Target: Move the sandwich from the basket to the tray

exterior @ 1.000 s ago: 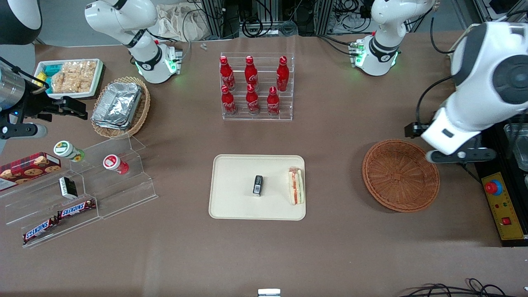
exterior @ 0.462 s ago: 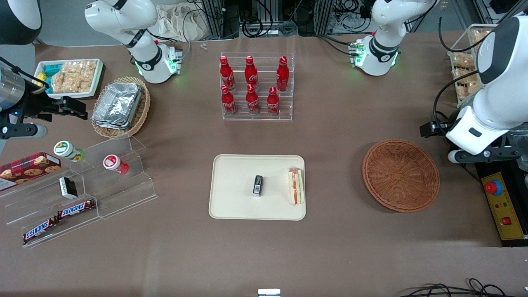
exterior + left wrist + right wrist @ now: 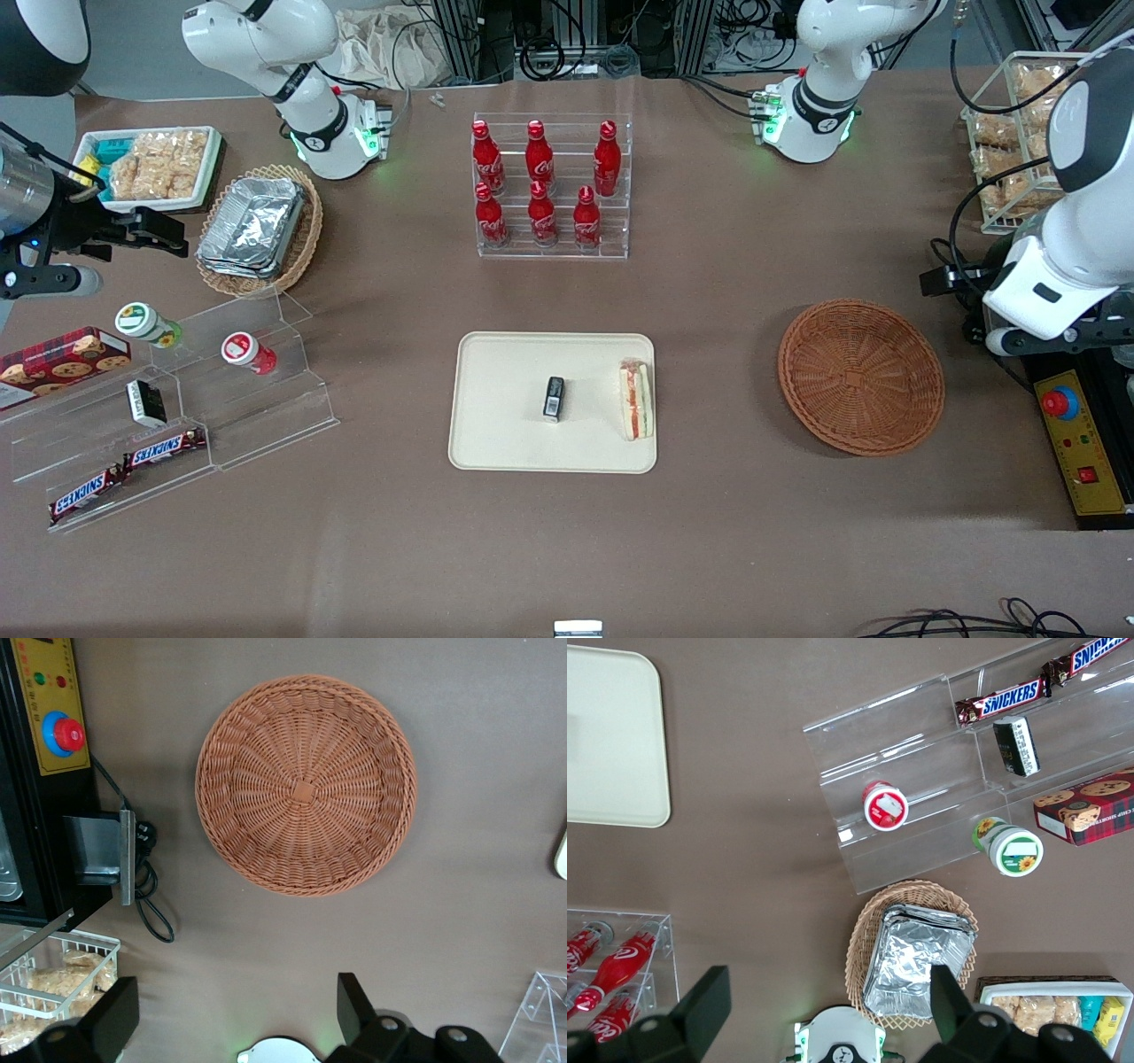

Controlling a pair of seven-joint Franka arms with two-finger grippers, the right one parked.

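Left arm raised at the working arm's end of the table, forearm angled downward. Gripper [image 3: 235, 1023] held high above the tabletop, pointing straight down, fingers [image 3: 113, 1020] spread wide apart, holding nothing.

"SNICKERS" reads in blue on two brown candy bars [image 3: 124, 470] lying end to end on the lowest step of the clear acrylic riser [image 3: 221, 399]. The red bottles [image 3: 540, 182] in the clear rack carry a white script logo, probably Coca-Cola, too small to read surely.
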